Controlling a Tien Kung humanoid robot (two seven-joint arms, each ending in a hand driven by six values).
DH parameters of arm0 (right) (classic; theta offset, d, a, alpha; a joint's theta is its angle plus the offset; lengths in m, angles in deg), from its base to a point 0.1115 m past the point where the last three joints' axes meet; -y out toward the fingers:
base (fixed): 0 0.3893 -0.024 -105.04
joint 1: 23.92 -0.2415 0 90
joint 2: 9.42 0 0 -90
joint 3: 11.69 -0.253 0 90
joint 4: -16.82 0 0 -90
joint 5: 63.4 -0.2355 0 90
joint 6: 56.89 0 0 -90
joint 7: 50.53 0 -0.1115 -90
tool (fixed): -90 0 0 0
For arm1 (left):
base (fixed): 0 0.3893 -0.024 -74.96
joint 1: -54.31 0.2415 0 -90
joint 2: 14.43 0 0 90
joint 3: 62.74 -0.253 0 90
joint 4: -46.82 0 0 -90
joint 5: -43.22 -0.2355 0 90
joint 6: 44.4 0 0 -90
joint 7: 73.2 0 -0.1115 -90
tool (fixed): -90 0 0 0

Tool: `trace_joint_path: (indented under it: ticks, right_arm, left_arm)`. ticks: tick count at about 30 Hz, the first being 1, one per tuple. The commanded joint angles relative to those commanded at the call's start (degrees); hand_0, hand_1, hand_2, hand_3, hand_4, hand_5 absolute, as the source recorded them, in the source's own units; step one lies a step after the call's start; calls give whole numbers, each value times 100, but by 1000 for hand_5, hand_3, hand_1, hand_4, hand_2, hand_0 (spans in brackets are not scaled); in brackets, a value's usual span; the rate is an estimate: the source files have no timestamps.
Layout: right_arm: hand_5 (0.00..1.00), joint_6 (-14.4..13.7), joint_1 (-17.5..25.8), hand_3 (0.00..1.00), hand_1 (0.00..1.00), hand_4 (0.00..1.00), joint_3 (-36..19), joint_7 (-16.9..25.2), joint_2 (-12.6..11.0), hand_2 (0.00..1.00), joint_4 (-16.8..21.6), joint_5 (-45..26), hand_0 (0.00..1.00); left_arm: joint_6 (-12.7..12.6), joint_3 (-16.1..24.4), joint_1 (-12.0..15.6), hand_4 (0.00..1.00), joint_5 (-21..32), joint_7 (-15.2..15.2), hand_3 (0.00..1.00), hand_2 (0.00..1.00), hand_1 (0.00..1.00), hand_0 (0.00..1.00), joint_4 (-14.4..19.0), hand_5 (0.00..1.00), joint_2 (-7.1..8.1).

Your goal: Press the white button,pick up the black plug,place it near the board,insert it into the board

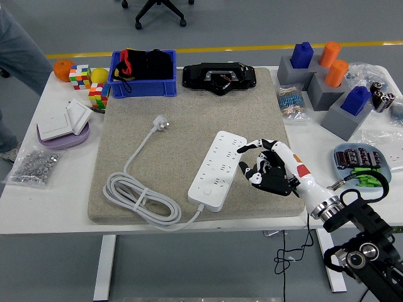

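Observation:
The white power strip (217, 167) lies at an angle on the grey mat (189, 100), with its white button (207, 187) at the near end. My right hand (263, 167) hovers just right of the strip, over the spot where the black plug lay. The index finger (247, 148) stretches toward the strip's right edge and the other fingers are curled in. The plug itself is hidden under the hand; only its black cable (308, 217) shows, running off the table's front edge. The left hand is out of view.
The strip's white cord (135, 196) is coiled at the mat's front left. A blue bin (143, 91) and a black device (219, 77) stand at the back. A plate (362, 165) and grey blocks (327, 88) are on the right. A person (19, 56) stands at the far left.

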Motion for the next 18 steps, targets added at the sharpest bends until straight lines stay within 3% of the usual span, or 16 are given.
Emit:
trace_joint_path:
  ticks: [2,3,8,9,10,18]
  right_arm:
    - [221,127,-94,607,2,652,139,-181,13,92,-1,56,2]
    - [90,195,-146,614,2,479,198,-301,24,91,-6,121,2]
    - [90,538,-436,614,2,479,448,-971,55,91,-80,711,2]
    - [59,599,-534,610,2,414,544,-1102,56,96,-114,829,2]
    - [59,624,-618,610,2,414,624,-1195,59,96,-152,937,2]
    - [14,670,-1021,612,2,375,1066,-1474,120,96,-417,1433,2]
  left_arm:
    - [-1,-4,2,649,5,-1,682,590,663,708,0,287,2]
    - [-2,-7,3,648,12,-2,682,589,662,708,0,287,3]
    - [-3,-27,9,648,38,2,682,589,662,708,0,287,14]
    - [0,-31,9,649,32,5,682,589,663,708,0,289,19]
    - [4,-35,7,649,19,10,682,589,663,708,0,289,25]
    - [16,-61,16,647,-3,22,682,590,662,708,0,289,42]
